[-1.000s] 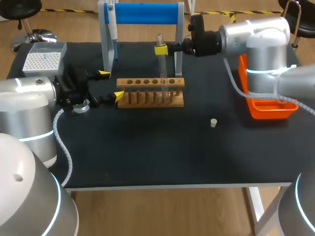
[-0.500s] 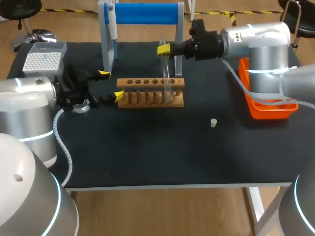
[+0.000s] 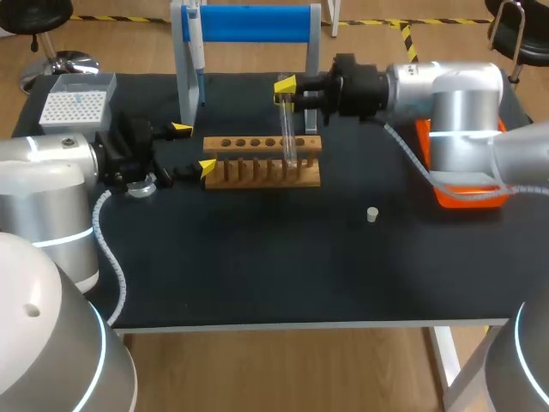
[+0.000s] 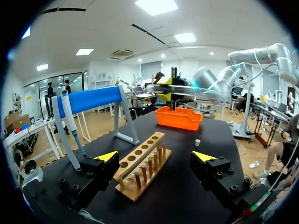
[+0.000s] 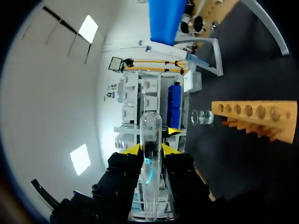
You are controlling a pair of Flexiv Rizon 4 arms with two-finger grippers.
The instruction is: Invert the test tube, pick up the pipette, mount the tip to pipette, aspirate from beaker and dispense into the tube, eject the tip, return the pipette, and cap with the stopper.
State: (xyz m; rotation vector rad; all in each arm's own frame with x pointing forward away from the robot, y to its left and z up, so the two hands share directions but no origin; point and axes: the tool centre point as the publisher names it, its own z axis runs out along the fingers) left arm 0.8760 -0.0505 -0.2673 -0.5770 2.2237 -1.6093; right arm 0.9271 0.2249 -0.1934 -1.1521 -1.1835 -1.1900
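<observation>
— Near the worktop's far edge, what's my right hand (image 3: pixel 287 94) got?
— The test tube (image 3: pixel 288 133), clamped and raised by the rack's (image 3: pixel 262 160) right end. My left hand (image 3: pixel 194 148) gapes wide beside its left end.

right end effector (image 3: pixel 285 92) — wrist has rolled, nudged sideways | test tube (image 3: pixel 288 133) — tipped off upright, now about level

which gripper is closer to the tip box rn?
Left. The left gripper is open beside the end of the wooden rack nearest the tip box. The right gripper is farther off, near the rack's other end, shut on the test tube.
</observation>
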